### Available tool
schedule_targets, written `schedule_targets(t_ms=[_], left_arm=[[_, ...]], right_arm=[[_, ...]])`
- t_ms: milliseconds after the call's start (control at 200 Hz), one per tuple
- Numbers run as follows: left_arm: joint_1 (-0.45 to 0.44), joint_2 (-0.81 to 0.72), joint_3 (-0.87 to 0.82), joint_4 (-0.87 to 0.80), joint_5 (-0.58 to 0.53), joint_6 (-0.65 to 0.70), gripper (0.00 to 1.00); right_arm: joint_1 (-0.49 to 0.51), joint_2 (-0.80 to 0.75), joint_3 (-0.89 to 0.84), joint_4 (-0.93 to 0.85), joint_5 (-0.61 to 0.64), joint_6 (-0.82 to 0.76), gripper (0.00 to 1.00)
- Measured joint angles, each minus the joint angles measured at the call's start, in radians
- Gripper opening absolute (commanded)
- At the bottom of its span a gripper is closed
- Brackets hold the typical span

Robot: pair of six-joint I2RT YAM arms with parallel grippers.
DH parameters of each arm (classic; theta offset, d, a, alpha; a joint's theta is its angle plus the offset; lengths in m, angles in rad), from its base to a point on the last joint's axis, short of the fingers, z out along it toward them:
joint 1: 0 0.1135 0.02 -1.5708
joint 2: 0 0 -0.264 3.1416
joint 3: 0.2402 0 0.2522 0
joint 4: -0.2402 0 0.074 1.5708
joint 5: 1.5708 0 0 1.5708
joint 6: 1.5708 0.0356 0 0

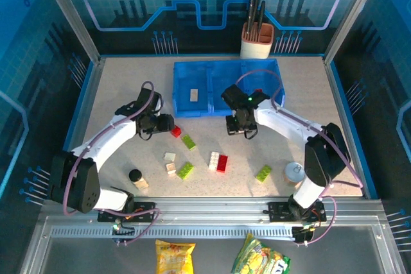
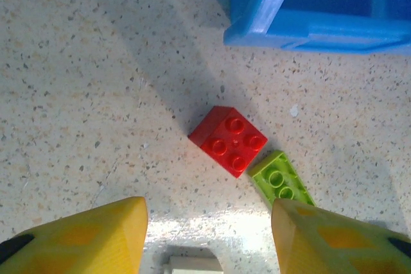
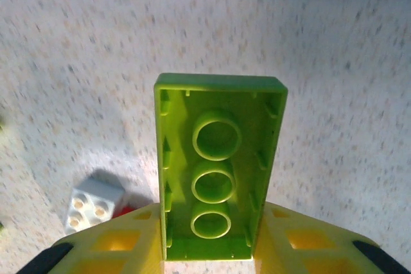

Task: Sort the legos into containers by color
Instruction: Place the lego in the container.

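Right wrist view: the right hand [image 3: 215, 251] clamps a lime brick [image 3: 218, 165], hollow underside to the camera, above the table [image 3: 334, 62]. At the left wrist, the left hand [image 2: 209, 239], fingers apart and empty, hangs over a red brick [image 2: 229, 139] just beside a green brick [image 2: 281, 181], frame centre. From the top, a cream brick [image 1: 194, 95] lies in the left compartment of the blue tray [image 1: 221, 72].
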Motion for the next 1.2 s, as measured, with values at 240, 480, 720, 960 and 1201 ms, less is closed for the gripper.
schedule_targets(t_ms=[240, 480, 720, 960, 1201], left_arm=[[0.000, -0.030, -0.027, 0.001, 0.008, -0.001, 0.56], [0.001, -0.047, -0.049, 0.003, 0.015, -0.014, 0.57], [0.001, -0.048, -0.050, 0.000, 0.019, -0.023, 0.57], [0.001, -0.064, -0.050, -0.001, 0.019, -0.024, 0.57], [0.001, -0.094, -0.050, -0.015, 0.019, -0.024, 0.57]], right_arm=[[-0.065, 0.107, 0.160, -0.005, -0.005, -0.054, 0.36], [-0.092, 0.234, 0.294, -0.008, -0.011, -0.090, 0.36], [-0.130, 0.366, 0.428, -0.008, -0.007, -0.116, 0.36], [-0.152, 0.506, 0.561, -0.010, 0.009, -0.149, 0.36], [-0.165, 0.641, 0.710, -0.017, 0.011, -0.172, 0.36]])
